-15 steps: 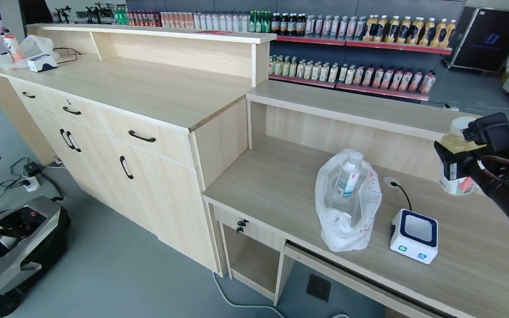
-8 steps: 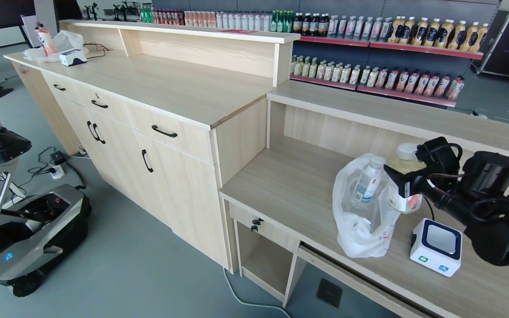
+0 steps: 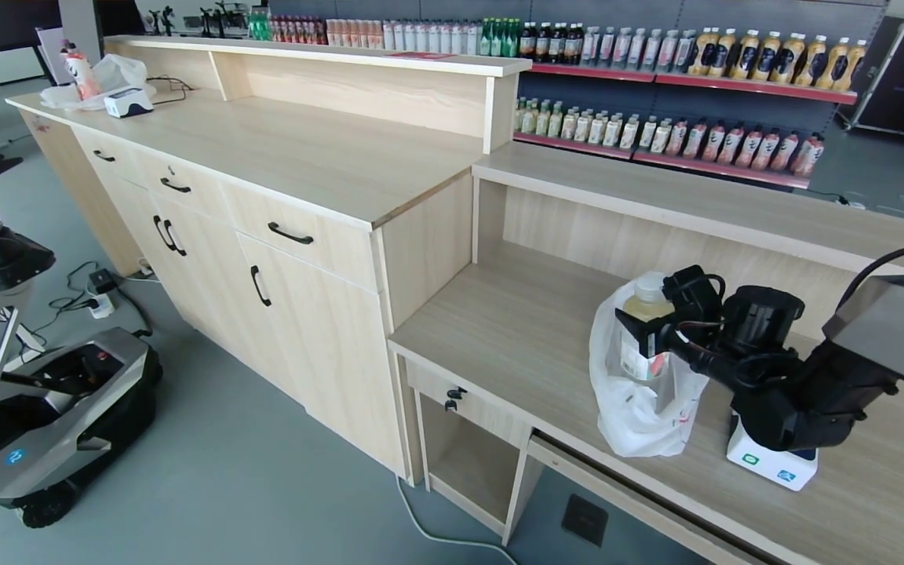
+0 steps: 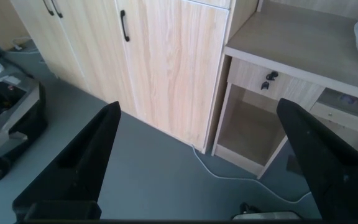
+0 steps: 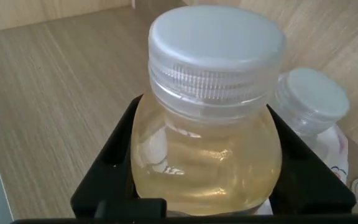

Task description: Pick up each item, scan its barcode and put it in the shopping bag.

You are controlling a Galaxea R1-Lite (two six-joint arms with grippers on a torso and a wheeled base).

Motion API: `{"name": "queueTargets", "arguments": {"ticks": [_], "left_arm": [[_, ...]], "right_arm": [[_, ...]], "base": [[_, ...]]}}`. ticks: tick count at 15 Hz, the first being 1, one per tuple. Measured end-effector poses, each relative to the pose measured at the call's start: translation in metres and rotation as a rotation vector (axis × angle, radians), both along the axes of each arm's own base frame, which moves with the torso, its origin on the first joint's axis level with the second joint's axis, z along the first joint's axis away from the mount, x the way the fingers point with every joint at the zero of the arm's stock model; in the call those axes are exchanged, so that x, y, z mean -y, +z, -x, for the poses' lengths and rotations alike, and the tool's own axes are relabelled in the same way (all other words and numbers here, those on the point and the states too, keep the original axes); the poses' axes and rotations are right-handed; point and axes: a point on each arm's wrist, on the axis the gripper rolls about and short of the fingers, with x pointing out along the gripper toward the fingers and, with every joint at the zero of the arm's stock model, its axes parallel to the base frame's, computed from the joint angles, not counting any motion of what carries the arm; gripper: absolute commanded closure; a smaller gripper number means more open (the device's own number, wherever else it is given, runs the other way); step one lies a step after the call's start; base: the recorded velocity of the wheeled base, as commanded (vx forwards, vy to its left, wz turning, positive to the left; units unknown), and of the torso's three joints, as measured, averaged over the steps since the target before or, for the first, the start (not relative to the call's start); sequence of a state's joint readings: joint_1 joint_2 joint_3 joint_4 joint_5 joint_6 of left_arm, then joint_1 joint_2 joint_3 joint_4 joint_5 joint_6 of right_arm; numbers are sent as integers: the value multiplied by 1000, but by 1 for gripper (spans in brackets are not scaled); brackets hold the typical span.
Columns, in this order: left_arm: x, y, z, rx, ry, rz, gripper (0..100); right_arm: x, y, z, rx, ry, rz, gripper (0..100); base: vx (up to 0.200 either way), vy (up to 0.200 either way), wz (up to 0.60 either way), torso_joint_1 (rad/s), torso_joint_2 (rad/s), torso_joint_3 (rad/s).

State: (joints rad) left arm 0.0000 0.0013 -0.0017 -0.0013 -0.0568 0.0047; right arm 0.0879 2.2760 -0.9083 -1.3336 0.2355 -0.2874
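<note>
The right gripper (image 3: 645, 344) is clamped on a round clear plastic bottle of pale yellow drink with a white screw cap (image 5: 207, 155), 1 black finger (image 5: 107, 171) on each side of the bottle's shoulder. The bottle is upright, cap up, at the mouth of the thin white plastic shopping bag (image 3: 640, 412). From the head view its labelled lower part sits level with the bag's rim; whether it touches the film I cannot tell. Just beside it, inside the bag, stands a 2nd clear bottle with a white cap (image 5: 309, 93).

The bag stands on the lower light-wood counter (image 3: 515, 314), near its front edge. Just beside the bag along that edge, toward the counter's right end, sits the small white barcode scanner box (image 3: 770, 464), partly hidden by the right arm.

The left gripper (image 4: 197, 165) hangs released, its 2 black fingers (image 4: 73, 168) spread wide, over the grey floor (image 4: 160, 180) in front of the counter's drawer and open cubby.

On the far left corner of the taller wooden counter (image 3: 303, 157) lie another white plastic bag (image 3: 111, 72), a bottle (image 3: 78, 69) and a 2nd small white scanner (image 3: 129, 102), close together. Red shelves lined with drink bottles (image 3: 656, 133) stand behind the counters.
</note>
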Motion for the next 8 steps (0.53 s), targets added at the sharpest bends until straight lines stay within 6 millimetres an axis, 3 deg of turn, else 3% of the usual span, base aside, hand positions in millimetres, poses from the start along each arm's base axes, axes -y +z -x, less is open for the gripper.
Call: {"name": "queueTargets", "arguments": {"ticks": [8], "left_arm": [[0, 0, 0, 0, 0, 0, 0]], "right_arm": [[-3, -35, -16, -39, 50, 7, 100]], "base": [[0, 0, 0, 0, 0, 0]]}}
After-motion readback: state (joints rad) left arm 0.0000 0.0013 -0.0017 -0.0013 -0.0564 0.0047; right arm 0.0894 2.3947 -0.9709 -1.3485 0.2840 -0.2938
